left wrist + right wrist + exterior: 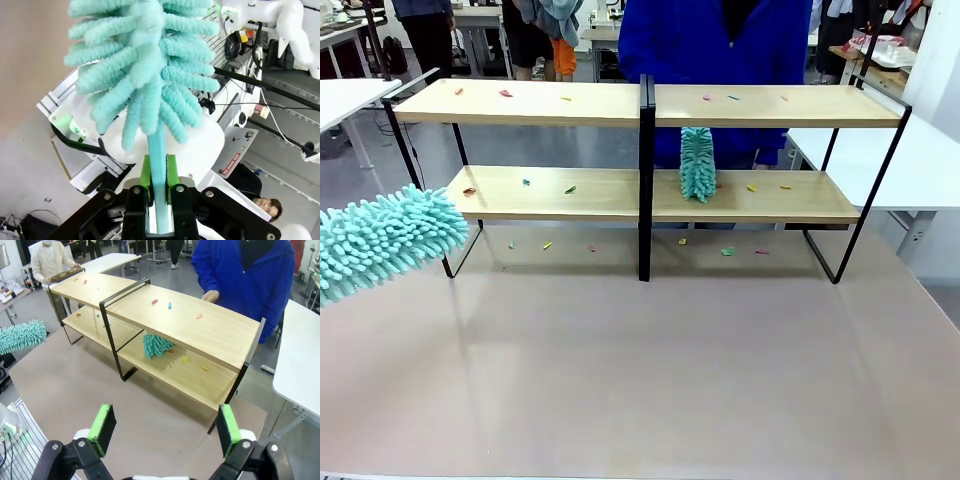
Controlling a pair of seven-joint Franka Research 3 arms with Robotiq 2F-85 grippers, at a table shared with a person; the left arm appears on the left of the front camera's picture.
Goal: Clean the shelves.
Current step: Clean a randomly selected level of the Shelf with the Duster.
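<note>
Two grippers, two states. Left gripper [159, 172], left wrist view: the green pads [145, 172] are pressed together on the thin teal handle of a fluffy teal duster [145, 75], whose head rises straight above the fingers. In the front view this duster [385, 240] enters from the left edge, its tip just beside the left end of the shelves [520, 103] at the height of the lower board; whether they touch cannot be made out. Right gripper [165, 427], right wrist view: fingers spread wide with nothing between them, high over the grey-brown tabletop [100, 390] and well apart from the shelves [200, 325].

Writing: a red sticker [231, 162] on a grey device in the background carries white print, too small to read with certainty.

Surroundings: the shelves stand across the far half of the tabletop [640, 370], with the black centre post in the middle. Small coloured scraps [506, 93] lie scattered on both boards and on the tabletop beneath. A second teal duster [697, 165] pokes in from behind over the lower board just right of the centre post, its top reaching the upper board. A person in a blue coat [710, 40] stands behind the shelves, one hand [210, 296] at the far edge of the upper board. White tables [920, 170] flank the scene.

Hidden: the second duster's handle cannot be seen; the held duster is cut off at the front view's left edge.
</note>
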